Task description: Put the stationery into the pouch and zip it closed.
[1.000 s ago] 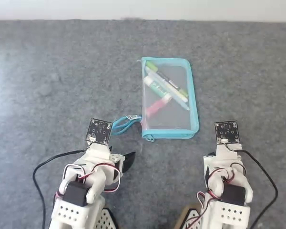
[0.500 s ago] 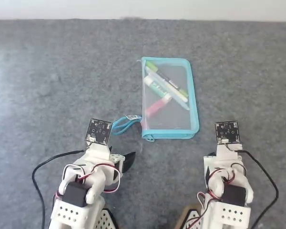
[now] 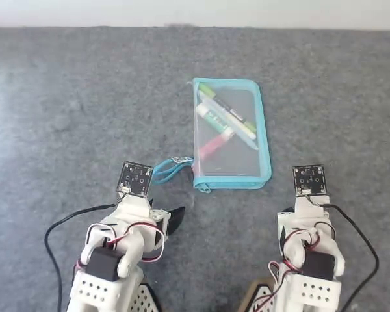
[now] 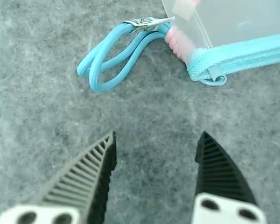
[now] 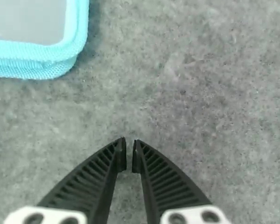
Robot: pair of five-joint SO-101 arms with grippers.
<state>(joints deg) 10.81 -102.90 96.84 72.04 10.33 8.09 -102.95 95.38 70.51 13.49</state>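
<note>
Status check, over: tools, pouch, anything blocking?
Left tool open, empty. Right tool shut, empty, off the pouch corner. Stationery inside pouch, zip looks closed. Strap loop lying ahead of left tool.

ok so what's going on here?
Neither arm holds anything. The pouch lies flat on the mat with the stationery inside, and it looks zipped shut. The left gripper hangs open over the mat, short of the pouch's strap. The right gripper is shut over bare mat near the pouch's corner, touching nothing.
</note>
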